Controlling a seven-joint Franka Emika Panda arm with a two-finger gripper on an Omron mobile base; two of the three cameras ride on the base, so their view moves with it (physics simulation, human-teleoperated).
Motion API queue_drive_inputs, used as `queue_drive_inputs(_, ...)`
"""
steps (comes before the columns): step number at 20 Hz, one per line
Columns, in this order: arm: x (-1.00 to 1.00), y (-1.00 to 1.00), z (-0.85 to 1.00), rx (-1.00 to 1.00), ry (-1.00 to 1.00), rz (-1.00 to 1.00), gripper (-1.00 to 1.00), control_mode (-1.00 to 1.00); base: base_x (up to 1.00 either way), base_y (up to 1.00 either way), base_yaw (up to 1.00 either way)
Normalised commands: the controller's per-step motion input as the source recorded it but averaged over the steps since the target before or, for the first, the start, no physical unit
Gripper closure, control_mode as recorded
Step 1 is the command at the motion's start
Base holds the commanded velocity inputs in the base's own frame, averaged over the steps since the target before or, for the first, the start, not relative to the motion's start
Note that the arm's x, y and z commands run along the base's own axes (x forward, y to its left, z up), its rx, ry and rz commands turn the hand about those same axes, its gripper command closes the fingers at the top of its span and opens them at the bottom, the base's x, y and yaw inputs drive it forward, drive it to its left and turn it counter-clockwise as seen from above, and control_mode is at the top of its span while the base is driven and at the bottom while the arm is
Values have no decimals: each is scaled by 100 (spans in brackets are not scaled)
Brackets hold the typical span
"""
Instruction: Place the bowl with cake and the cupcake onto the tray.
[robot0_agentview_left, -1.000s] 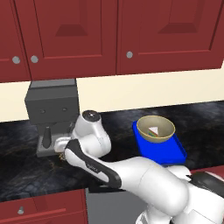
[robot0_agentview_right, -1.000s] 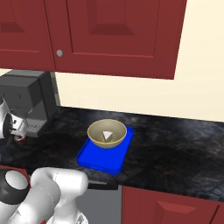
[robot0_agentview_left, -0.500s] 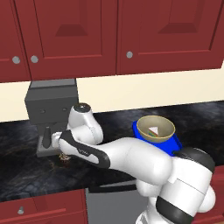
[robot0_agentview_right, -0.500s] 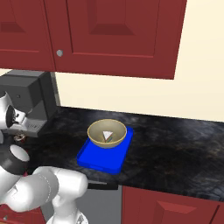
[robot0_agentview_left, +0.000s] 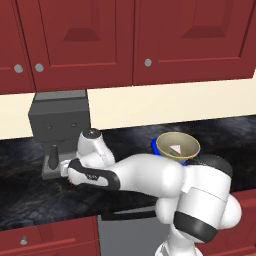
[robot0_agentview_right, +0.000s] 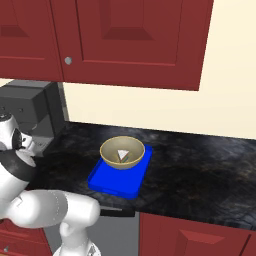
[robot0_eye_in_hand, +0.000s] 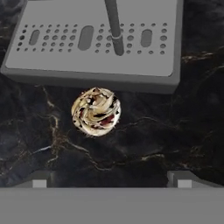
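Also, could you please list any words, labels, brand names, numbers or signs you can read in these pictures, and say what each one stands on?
None can be read.
Coffee machine: small round dots on its front, no lettering; its drip plate has only holes and slots.
Tray, bowl with cake, cupcake: no print.
Cabinet doors and counter: plain, no labels.

Coffee machine base (robot0_eye_in_hand: 94, 65) just behind cupcake (robot0_eye_in_hand: 96, 111).
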Motion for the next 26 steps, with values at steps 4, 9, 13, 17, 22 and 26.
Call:
queue_drive_inputs(4,4,11,-16,0,0,0,-100,-100,0,0,0)
queue_drive_inputs(9,10,20,-1,0,2,0,-100,-100,0,0,0)
queue_drive_inputs(13,21,11,0,-2,3,0,-100,-100,0,0,0)
queue_drive_inputs(17,29,0,0,-1,5,0,-100,-100,0,0,0)
queue_drive_inputs(22,20,10,0,0,2,0,-100,-100,0,0,0)
queue_drive_inputs(26,7,18,-3,0,1,0,-100,-100,0,0,0)
